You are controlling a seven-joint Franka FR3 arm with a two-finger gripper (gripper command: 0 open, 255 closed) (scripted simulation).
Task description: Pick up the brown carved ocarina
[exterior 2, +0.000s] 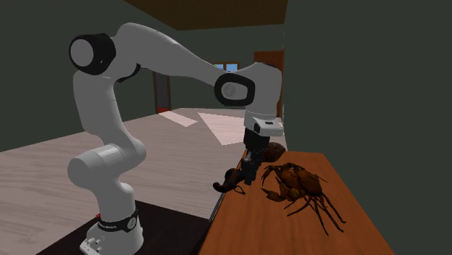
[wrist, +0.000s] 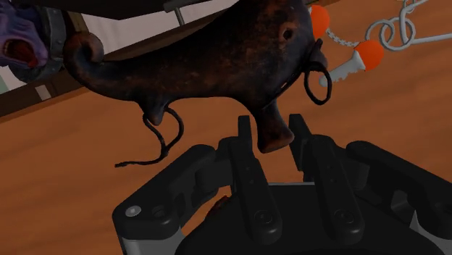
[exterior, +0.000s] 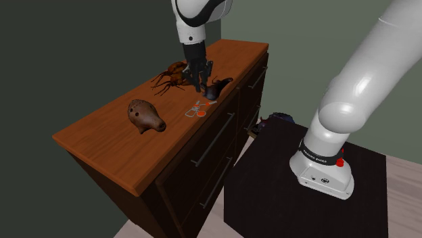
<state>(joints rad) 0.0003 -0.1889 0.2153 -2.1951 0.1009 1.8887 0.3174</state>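
Note:
A dark brown carved ocarina [wrist: 217,58] with a curled tail, a finger hole and a thin cord lies at the wooden dresser top's [exterior: 101,138] edge nearest the stand. In the shoulder view the ocarina [exterior: 220,86] sits just right of my gripper [exterior: 201,86]. My gripper [wrist: 269,127] comes down from above, and its two fingers clasp the short stub that sticks out of the ocarina's body. In the second exterior view the gripper [exterior 2: 248,176] stands over the ocarina [exterior 2: 230,181] at the dresser's edge.
A second, reddish-brown ocarina [exterior: 145,115] with several holes lies toward the shoulder view's left. A brown crab figure [exterior: 173,74] sprawls behind the gripper. A bunch of metal keys with orange heads [exterior: 197,110] lies beside the dark ocarina. A purple figure [wrist: 18,40] lies beyond the dresser's edge.

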